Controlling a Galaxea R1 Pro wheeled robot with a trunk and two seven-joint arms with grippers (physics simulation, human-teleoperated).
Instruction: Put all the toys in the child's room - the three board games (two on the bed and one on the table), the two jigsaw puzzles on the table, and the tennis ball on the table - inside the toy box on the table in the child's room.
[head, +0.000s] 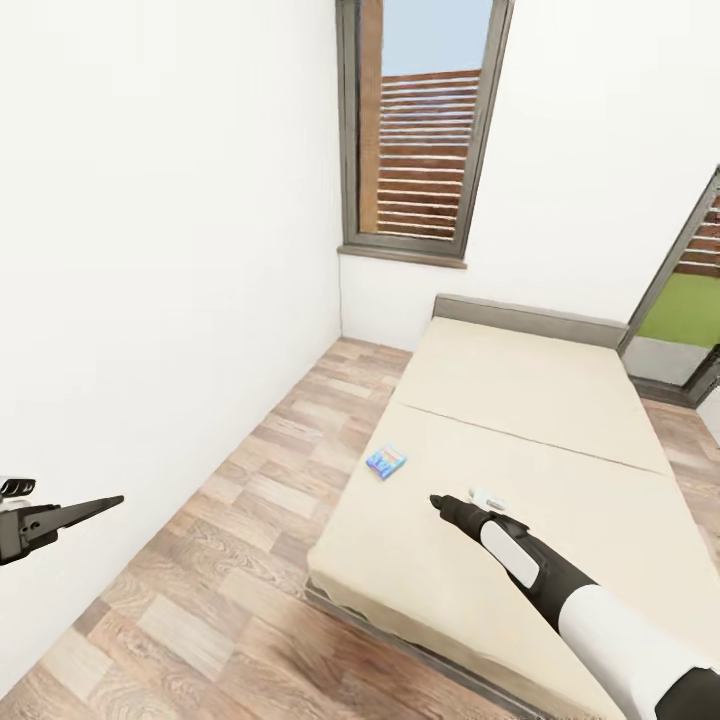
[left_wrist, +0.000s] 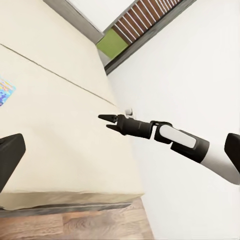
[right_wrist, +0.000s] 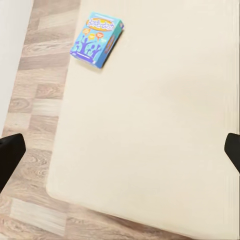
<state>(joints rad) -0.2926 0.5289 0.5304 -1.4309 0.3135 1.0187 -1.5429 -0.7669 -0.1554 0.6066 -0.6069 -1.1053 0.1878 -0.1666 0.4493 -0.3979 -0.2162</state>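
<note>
- The bed (head: 520, 440) takes up the lower right of the head view: plain beige mattress, with wood floor (head: 230, 560) along its left side.
- The right gripper (head: 437, 501) hangs over the mattress, empty, jaws a little spread going by the left wrist view.
- The left gripper (head: 110, 499) is out over the floor, well apart. Can't tell if it's spread or pressed together.
- The small blue board game (head: 386, 461) lies flat near the bed's left edge, ahead-left of the right gripper, long axis slanted. The right arm's clearly nearer, I'd say.

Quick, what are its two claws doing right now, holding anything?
Left claw: cannot be told whether open or closed; nothing seen in it.
Right claw: open, empty, above the bed.
</note>
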